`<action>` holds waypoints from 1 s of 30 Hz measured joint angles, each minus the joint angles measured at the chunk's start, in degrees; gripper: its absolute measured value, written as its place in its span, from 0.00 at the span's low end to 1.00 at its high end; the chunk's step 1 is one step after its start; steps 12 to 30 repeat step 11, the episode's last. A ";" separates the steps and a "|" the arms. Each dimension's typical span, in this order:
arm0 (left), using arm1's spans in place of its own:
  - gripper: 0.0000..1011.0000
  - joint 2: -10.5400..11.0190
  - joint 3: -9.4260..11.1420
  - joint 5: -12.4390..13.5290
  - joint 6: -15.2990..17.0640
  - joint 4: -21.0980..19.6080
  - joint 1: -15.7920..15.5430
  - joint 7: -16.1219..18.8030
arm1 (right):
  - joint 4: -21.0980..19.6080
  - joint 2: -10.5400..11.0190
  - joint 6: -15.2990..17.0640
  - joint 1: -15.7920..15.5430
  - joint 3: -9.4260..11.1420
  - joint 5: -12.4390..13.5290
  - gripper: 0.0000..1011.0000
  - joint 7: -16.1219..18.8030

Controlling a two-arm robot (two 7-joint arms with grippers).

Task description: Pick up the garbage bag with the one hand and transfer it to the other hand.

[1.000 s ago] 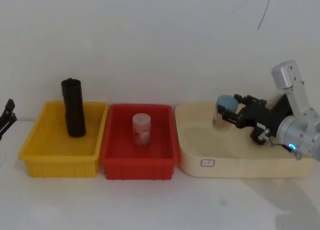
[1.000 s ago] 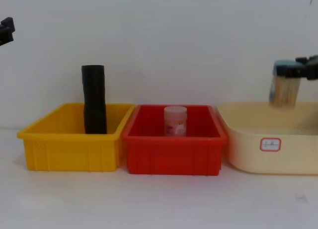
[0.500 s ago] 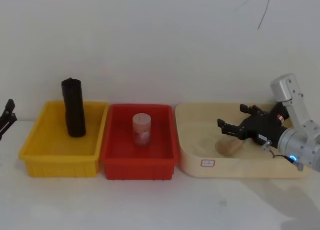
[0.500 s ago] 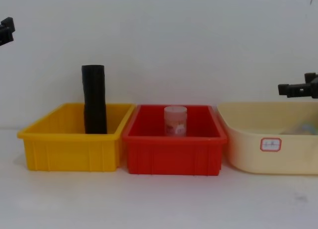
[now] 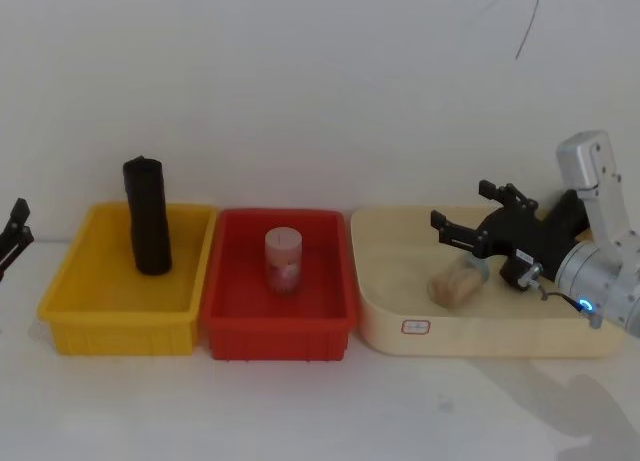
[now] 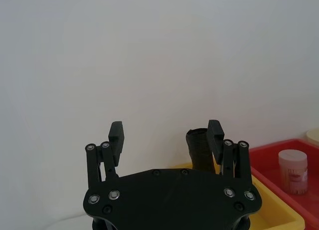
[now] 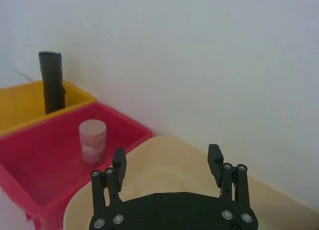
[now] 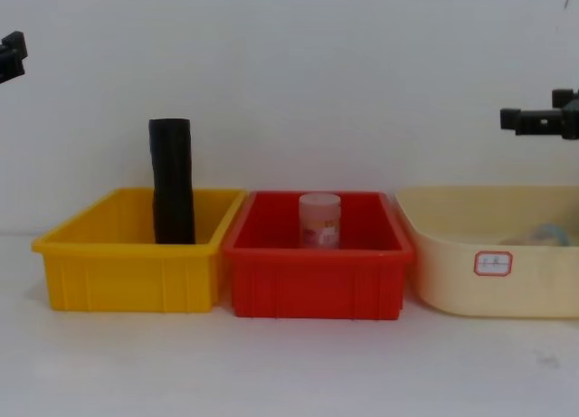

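Observation:
The garbage bag (image 5: 147, 217) is a black roll standing upright at the back of the yellow bin (image 5: 70, 299); it also shows in the chest view (image 8: 172, 182). No gripper touches it. My left gripper (image 6: 166, 132) is open and empty, held up at the far left (image 5: 14, 231), with the roll (image 6: 201, 150) beyond its fingers. My right gripper (image 5: 462, 207) hovers open and empty over the cream tub (image 5: 480, 339), far to the right of the roll (image 7: 52, 80).
A red bin (image 5: 278, 331) between the yellow bin and the cream tub holds an upright pink jar (image 5: 283, 260). A tan container with a blue lid (image 5: 456, 284) lies on its side in the cream tub, below the right gripper (image 7: 167, 157).
My right gripper opened and let go of the blue-lidded container, which dropped into the cream tub. The gripper then rose a little. The left arm and the black roll stayed still.

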 joint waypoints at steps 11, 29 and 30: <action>0.99 0.00 0.00 0.01 0.00 0.00 0.00 0.00 | -1.86 -0.09 -1.19 -0.65 0.58 0.95 0.99 -0.29; 0.99 0.00 0.00 0.01 0.00 0.00 0.00 0.00 | -1.86 -0.09 -1.19 -0.65 0.58 0.95 0.99 -0.29; 0.99 0.00 0.00 0.01 0.00 0.00 0.00 0.00 | -1.86 -0.09 -1.19 -0.65 0.58 0.95 0.99 -0.29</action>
